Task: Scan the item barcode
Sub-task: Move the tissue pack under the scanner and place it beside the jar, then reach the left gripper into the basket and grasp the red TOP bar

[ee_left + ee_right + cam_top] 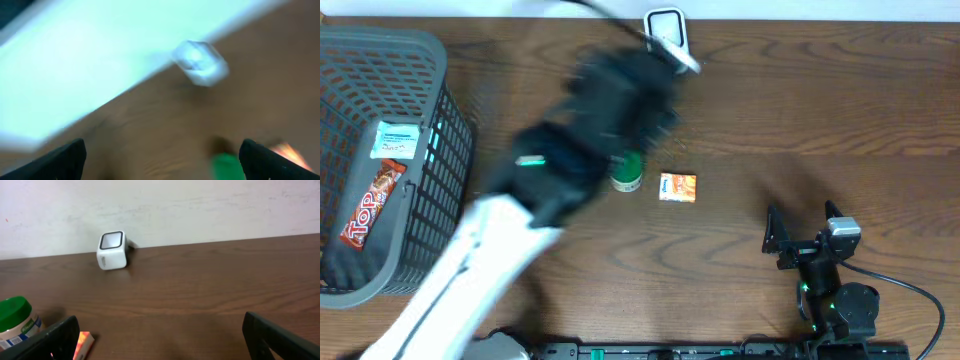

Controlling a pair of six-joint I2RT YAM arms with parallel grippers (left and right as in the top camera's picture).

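Brown wood-grain desk (pixel 840 110) runs up to a pale wall (pixel 200 205). Left jaws stand released and wide, grasping nothing; in the left wrist view their two dark fingers (pixel 65 160) sit at the lower corners. The green-lidded jar (pixel 627 172) stands on the desk at about 6 o'clock of them, low between the fingers, untouched. The white scanner (pixel 665 30) is at their 12 o'clock, by the far edge.

The left arm (pixel 520 230) is blurred in the overhead view and hides part of the jar. Right jaws, on the right arm (pixel 830 290) at 5 o'clock of the desk, are likewise released and empty. The jar lies well apart from them, at their 10 o'clock.

Just beside the jar, at its 3 o'clock, lies an orange packet (pixel 677 187). At 9 o'clock of the desk a grey basket (pixel 450 170) holds a red snack bar (pixel 365 205) and a blue-and-white pack (pixel 397 140).

Count: one jar, one scanner, one orange packet, one basket with two packs, two arms.
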